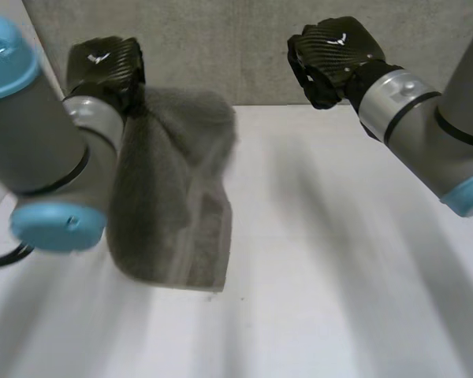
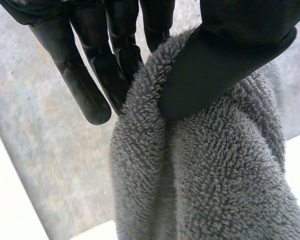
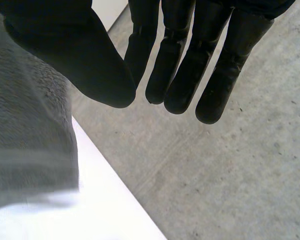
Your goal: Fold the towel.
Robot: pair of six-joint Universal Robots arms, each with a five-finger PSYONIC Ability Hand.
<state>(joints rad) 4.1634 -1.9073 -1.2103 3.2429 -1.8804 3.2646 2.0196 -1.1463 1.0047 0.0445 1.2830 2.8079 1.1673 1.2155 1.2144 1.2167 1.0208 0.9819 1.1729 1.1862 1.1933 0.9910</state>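
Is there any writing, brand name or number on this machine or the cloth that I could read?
No readable words or numbers.
left hand: small white emblem on its back, a shape, no letters.
right hand: the same white emblem, no letters.
towel: no label or print visible.

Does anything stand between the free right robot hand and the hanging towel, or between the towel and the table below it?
Nothing visible does. The towel hangs pinched in the left robot hand; the right robot hand is nearly closed beside it, with only table between and below.
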